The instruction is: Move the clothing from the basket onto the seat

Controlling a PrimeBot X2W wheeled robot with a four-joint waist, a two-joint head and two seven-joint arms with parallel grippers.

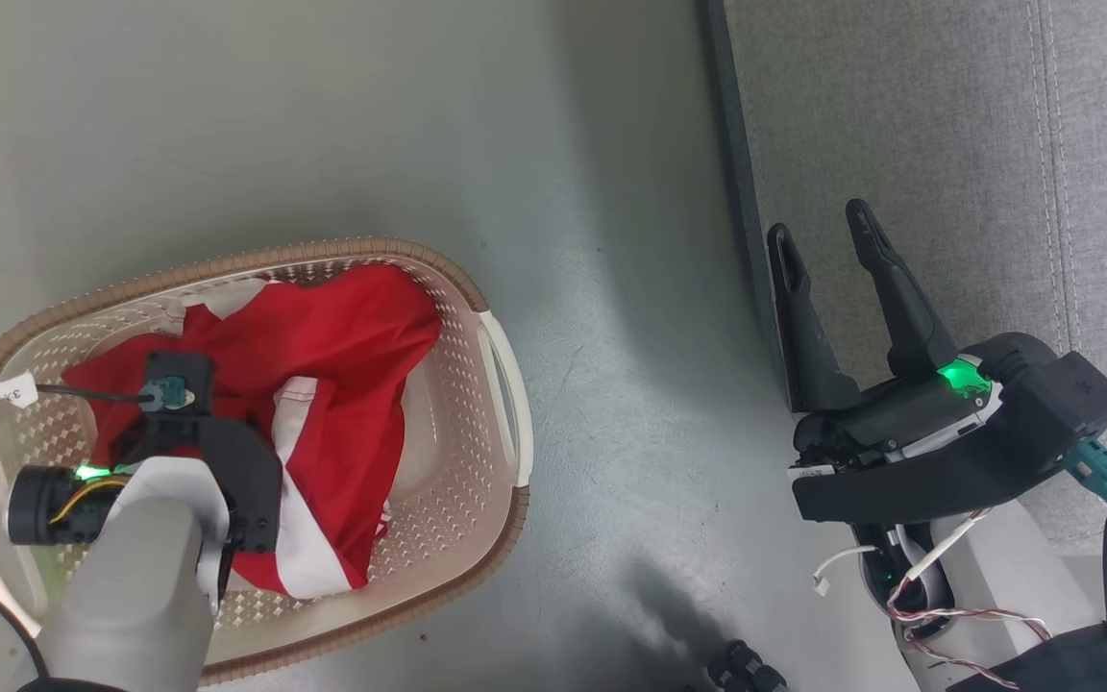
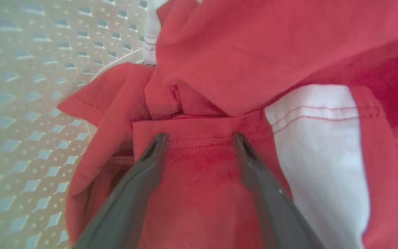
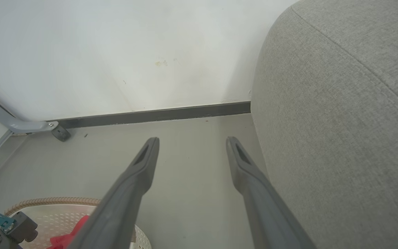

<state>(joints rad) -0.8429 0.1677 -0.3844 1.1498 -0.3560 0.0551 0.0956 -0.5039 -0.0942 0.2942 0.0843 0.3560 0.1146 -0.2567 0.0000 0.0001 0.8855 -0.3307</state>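
Note:
The cream-white basket (image 1: 501, 384) with its brown rim stands on the floor at the lower left. Red clothing (image 1: 323, 346) with white stripes lies crumpled inside it. My left arm reaches down into the basket, and its wrist hides the fingers in the head view. In the left wrist view my left gripper (image 2: 199, 138) is open, its two fingers straddling a stitched fold of the red clothing (image 2: 226, 52) and pressing into it. My right gripper (image 1: 821, 223) is open and holds nothing, hovering at the left edge of the grey seat (image 1: 947, 144).
Grey floor (image 1: 611, 384) separates the basket from the seat. Beyond my right gripper (image 3: 192, 140) are a white wall with a dark skirting board (image 3: 150, 116) and a metal leg with a caster (image 3: 60, 133). A small black object (image 1: 741, 668) lies on the floor near my base.

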